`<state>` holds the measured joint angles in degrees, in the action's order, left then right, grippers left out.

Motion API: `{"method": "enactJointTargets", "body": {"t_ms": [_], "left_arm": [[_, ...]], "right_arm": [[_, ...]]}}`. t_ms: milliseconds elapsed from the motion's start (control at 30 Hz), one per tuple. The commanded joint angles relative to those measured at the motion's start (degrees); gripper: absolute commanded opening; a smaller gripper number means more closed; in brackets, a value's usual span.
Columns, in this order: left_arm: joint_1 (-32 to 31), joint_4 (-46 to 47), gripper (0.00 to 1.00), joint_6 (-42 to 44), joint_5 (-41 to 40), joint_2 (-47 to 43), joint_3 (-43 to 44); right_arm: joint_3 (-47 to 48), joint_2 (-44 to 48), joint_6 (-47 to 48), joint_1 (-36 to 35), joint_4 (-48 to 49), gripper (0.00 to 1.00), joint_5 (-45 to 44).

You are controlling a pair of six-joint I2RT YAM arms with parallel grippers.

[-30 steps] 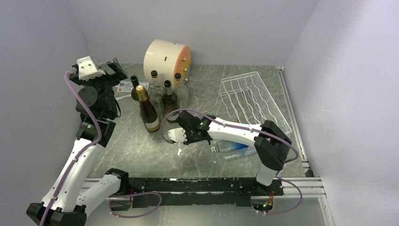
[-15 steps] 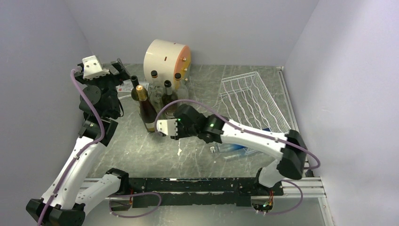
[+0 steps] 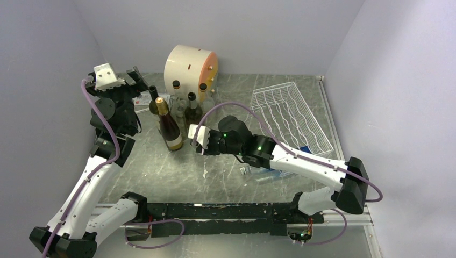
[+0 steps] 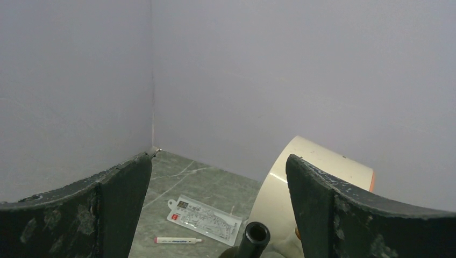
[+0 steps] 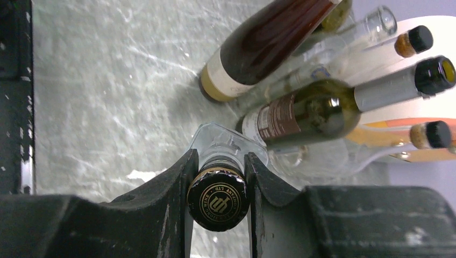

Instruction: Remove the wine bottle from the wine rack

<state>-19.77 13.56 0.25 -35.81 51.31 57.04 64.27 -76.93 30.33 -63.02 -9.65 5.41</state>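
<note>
My right jaws (image 5: 219,161) are clenched on the capped neck of a clear wine bottle (image 5: 217,200). Its long axis slants gently down from them toward the tabletop (image 5: 107,80). It is beside the standing bottles (image 5: 301,113) and well left of the wine rack (image 3: 290,115). My left jaws (image 4: 219,161) gape, farther off.

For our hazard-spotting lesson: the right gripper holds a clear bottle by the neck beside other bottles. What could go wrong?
The right gripper pinches the clear bottle only at its capped neck, so it might slip or swing. It is close beside the green bottle, which a nudge could topple.
</note>
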Motion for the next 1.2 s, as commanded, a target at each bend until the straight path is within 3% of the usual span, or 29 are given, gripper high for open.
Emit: {"method": "enactJointTargets", "body": {"t_ms": [0,100,500,700,867,1167], "left_arm": [[-0.8,2.8,0.98,1.4,-1.4,-0.5,-0.7],[-0.9,2.8,0.98,1.7,-1.7,-0.5,-0.6],[-0.9,2.8,0.98,1.4,-1.3,-1.0,-0.6],[-0.8,2.7,0.98,1.4,-1.3,-1.3,-0.6],[-0.8,2.9,0.98,1.5,-1.3,-1.5,-0.7],[-0.9,2.9,0.98,1.5,-1.3,-1.5,-0.6]], "right_arm": [[3.6,-0.4,-3.7,1.2,13.4,0.0,1.6],[6.7,-2.2,-3.9,1.7,8.2,0.0,-1.0],[18.5,-12.9,-9.7,2.2,6.8,0.0,-6.7],[21.2,-17.2,-15.4,3.4,8.1,0.0,-11.4],[20.0,-17.6,-22.9,6.0,12.9,0.0,-8.3],[23.0,-19.7,-25.8,6.2,14.8,0.0,-10.2]]}}
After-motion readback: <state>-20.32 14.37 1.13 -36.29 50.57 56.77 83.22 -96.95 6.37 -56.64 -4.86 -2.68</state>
